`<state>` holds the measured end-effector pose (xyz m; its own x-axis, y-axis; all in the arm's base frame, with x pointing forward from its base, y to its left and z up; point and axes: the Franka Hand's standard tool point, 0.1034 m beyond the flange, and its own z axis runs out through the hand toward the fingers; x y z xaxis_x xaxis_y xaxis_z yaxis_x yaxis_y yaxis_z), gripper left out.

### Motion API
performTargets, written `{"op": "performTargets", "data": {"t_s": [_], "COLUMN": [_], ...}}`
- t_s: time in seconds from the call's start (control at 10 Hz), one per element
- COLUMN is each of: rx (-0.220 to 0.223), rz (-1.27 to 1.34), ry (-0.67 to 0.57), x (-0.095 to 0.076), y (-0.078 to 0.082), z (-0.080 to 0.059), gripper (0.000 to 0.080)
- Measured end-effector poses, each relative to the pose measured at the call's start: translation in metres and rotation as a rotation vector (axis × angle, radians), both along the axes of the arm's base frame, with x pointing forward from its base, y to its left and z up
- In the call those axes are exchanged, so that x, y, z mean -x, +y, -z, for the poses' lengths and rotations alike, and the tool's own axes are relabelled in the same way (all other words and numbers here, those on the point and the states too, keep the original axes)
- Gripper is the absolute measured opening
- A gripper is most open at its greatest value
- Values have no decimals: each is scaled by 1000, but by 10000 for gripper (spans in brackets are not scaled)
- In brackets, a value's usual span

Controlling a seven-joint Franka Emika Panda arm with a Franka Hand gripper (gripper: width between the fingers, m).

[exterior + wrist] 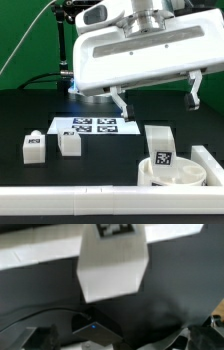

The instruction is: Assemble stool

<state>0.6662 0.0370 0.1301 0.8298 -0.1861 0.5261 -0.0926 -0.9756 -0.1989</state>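
I count one round seat (172,177) lying flat, opening up, at 5 o'clock in the exterior view. One tall leg (157,138) stands in it with its long axis vertical, and one small leg (33,147) and a second small leg (68,143) sit side by side at 8 o'clock. My gripper (160,106) hangs over the table near the centre, its fingers (120,102) spread wide, holding and touching nothing.
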Motion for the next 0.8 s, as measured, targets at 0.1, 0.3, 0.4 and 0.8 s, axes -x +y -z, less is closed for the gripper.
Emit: {"op": "performTargets", "data": {"t_s": [0.1,0.3,0.4,0.8], "rx": [1,4,25,0], "rz": [-1,-7,-34,-126], "ry": [4,6,12,223], "x": [3,3,5,9], "y": [1,1,4,13], "z": [3,4,7,11], "gripper": [649,649,649,649]}}
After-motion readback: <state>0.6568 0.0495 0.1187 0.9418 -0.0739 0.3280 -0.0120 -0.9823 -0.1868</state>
